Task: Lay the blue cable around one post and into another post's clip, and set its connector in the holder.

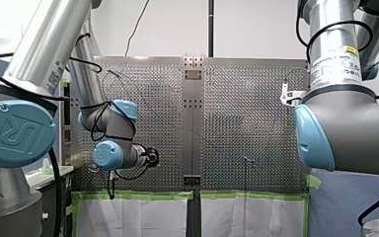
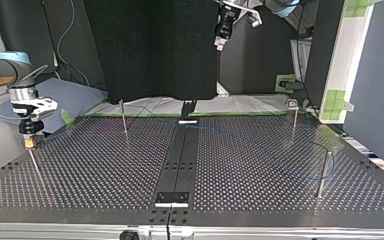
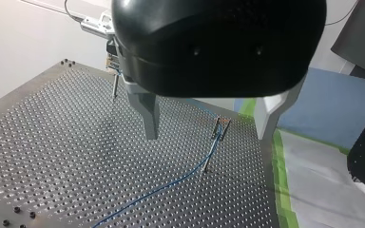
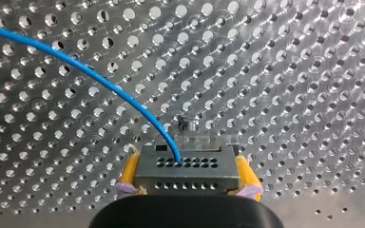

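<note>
In the right wrist view the grey connector sits between my right gripper's yellow pads, which flank its sides slightly spread. The blue cable leaves the connector's top and arcs away over the perforated plate. A holder's metal tip shows just beyond the connector. At the top view's left my right gripper hangs over a thin post. My left gripper is open, high above the table. Below it the cable runs through a post's clip.
Thin posts stand on the plate at the top view's back, back right and right, with the cable curving by the right one. A black rail runs down the middle. Green tape edges the table.
</note>
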Robot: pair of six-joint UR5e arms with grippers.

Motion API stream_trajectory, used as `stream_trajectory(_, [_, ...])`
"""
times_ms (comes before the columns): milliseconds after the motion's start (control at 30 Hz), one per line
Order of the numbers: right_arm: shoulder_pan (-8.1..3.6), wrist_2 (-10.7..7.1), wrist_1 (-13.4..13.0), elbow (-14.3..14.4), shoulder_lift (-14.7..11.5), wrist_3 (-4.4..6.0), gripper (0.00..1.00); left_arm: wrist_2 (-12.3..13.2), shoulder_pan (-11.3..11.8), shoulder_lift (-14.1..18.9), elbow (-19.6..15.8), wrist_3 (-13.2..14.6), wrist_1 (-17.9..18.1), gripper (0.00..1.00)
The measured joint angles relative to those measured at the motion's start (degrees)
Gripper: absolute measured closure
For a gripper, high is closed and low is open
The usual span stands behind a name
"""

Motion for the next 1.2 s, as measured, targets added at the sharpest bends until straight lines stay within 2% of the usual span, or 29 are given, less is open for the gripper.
stream_trajectory(200, [0.02, 0.25, -0.20, -0.06, -0.05, 0.36, 0.35, 0.00, 0.00, 0.00, 0.01, 0.04, 0.00, 0.00])
stream_trajectory(867, [0.02, 0.31, -0.39, -0.06, -0.05, 0.49, 0.35, -0.09, 0.00, -0.02, 0.01, 0.05, 0.00, 0.00])
stream_trajectory(1067, [0.02, 0.31, -0.48, -0.05, -0.04, 0.50, 0.29, -0.09, 0.02, 0.00, 0.01, 0.05, 0.00, 0.00])
stream_trajectory(1100, [0.01, 0.31, -0.49, -0.05, -0.04, 0.50, 0.24, -0.09, 0.04, 0.00, 0.02, 0.05, 0.00, 0.00])
stream_trajectory(1200, [0.01, 0.36, -0.49, -0.02, -0.01, 0.50, 0.17, -0.09, 0.04, 0.01, 0.02, 0.05, 0.00, 0.00])
